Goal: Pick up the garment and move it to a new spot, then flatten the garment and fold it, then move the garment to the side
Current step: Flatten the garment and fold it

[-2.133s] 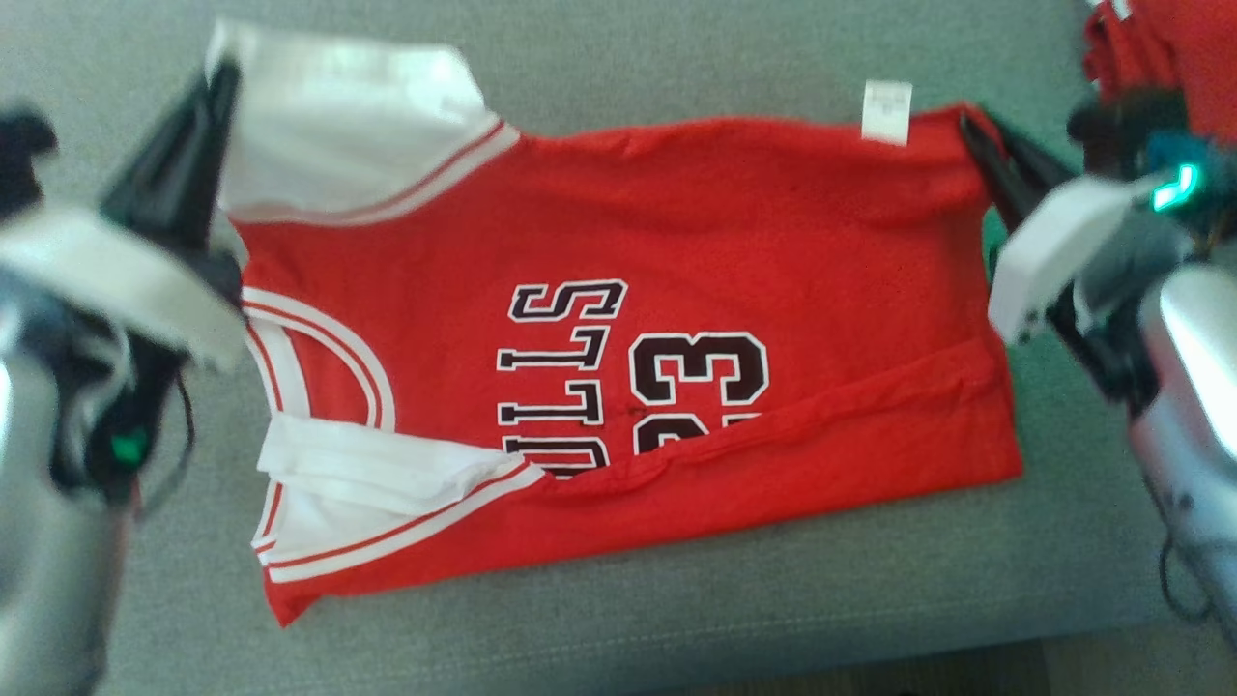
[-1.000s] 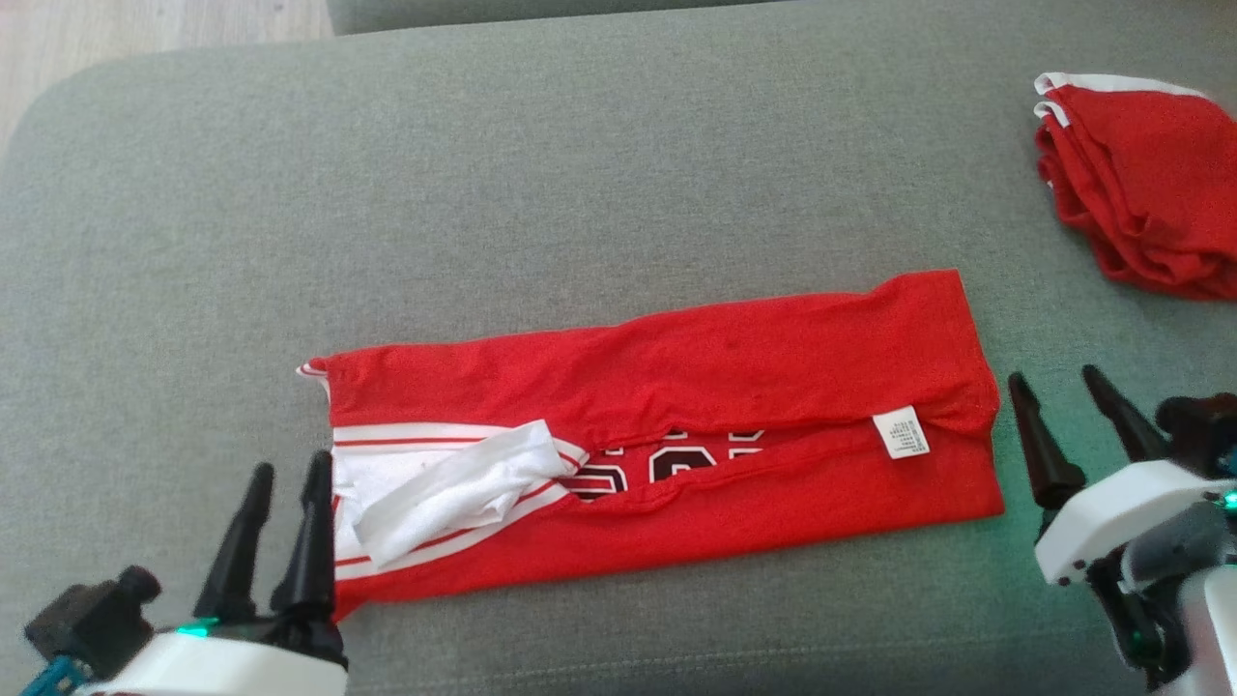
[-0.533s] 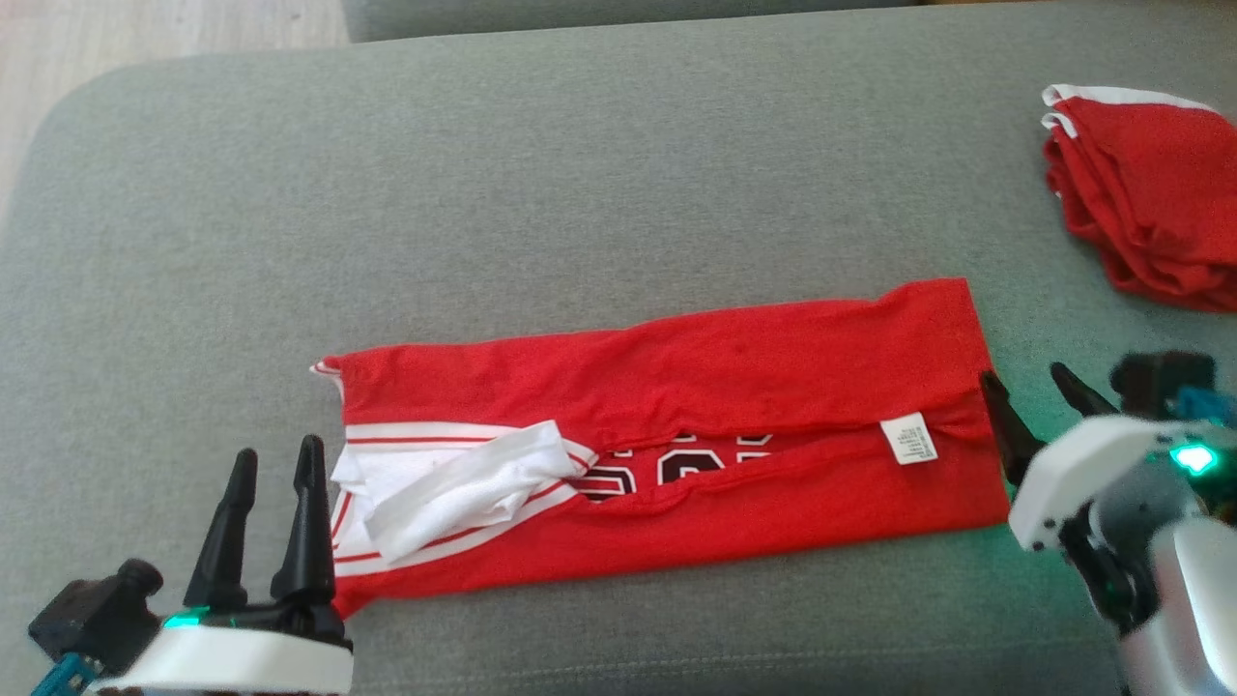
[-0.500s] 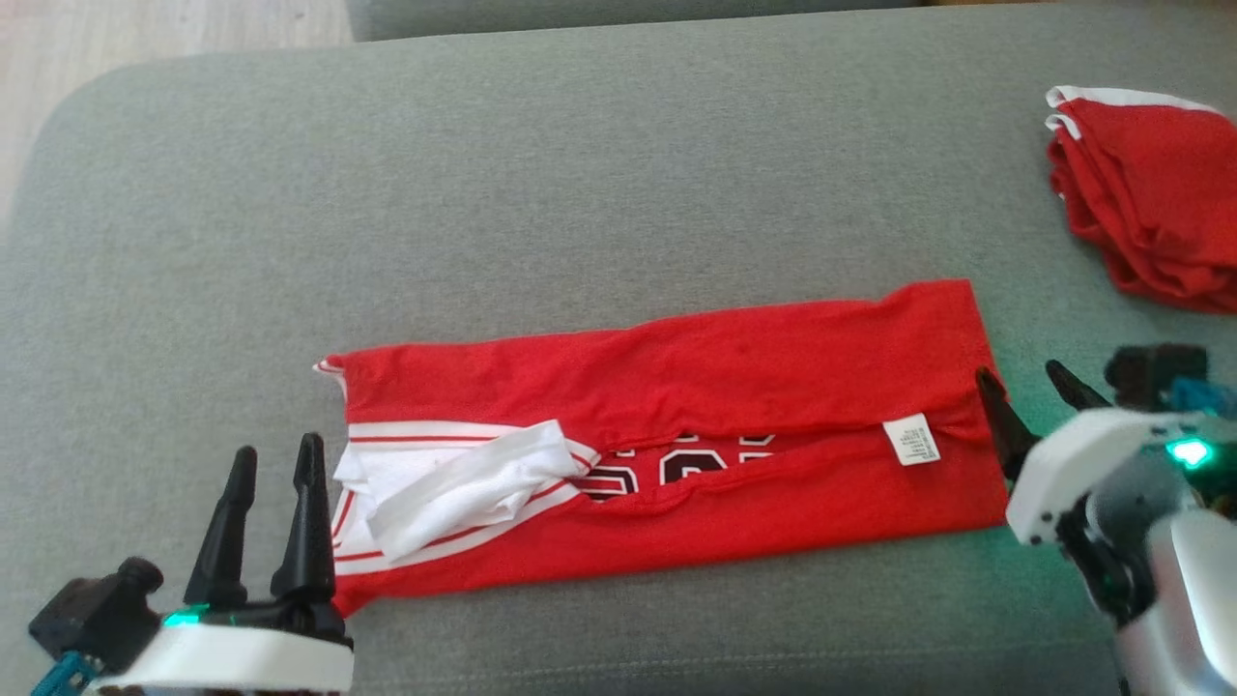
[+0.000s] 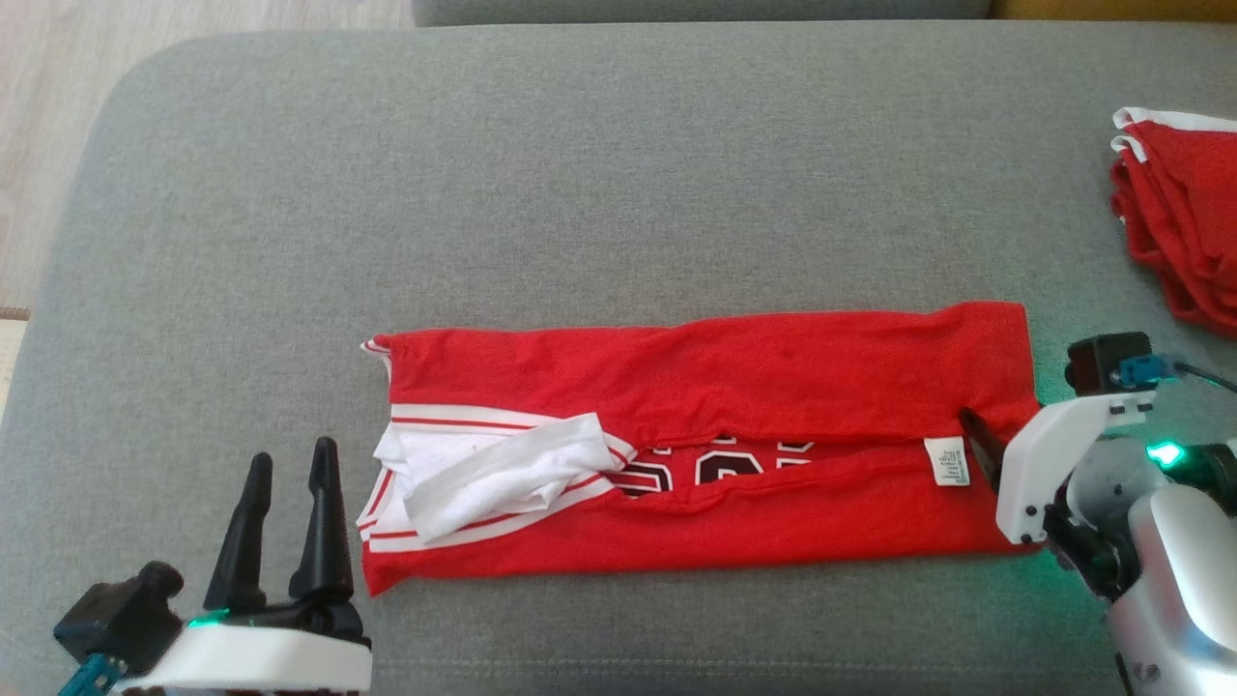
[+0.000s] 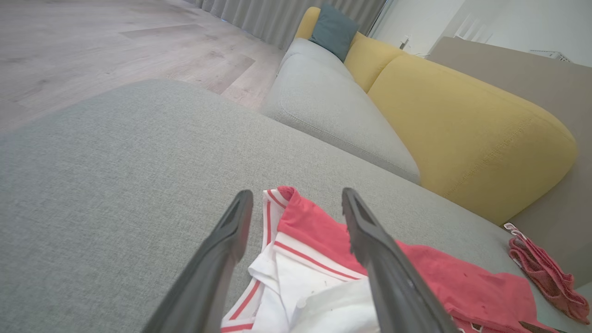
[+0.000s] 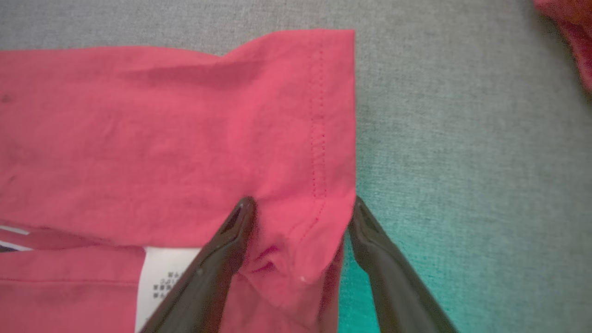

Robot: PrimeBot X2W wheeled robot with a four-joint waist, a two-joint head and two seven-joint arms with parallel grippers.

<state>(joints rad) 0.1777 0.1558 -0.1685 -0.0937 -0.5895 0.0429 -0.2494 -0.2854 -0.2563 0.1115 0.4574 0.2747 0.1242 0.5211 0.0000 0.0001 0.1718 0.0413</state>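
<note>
The garment [image 5: 696,387], a red jersey with white trim and black numbers, lies folded into a long strip across the grey cushion [image 5: 580,193]. My left gripper [image 5: 290,456] stands open just left of its white-trimmed end, apart from the cloth. In the left wrist view that end [image 6: 314,259] lies between and beyond the left gripper [image 6: 296,194]. My right gripper [image 7: 300,203] is open, its jaws astride the hemmed right edge [image 7: 319,138] beside the white label [image 7: 162,277]. In the head view one of its fingers [image 5: 978,443] pokes out from its white housing at that edge.
A stack of folded red garments [image 5: 1179,232] sits at the cushion's far right. A yellow sofa back [image 6: 462,120] and another grey seat [image 6: 323,106] lie beyond. Wooden floor [image 5: 48,116] borders the cushion's left edge.
The far edge has been folded over and let go, leaving a narrow strip. The head camera has shifted. My right gripper has moved in onto the garment's right hem.
</note>
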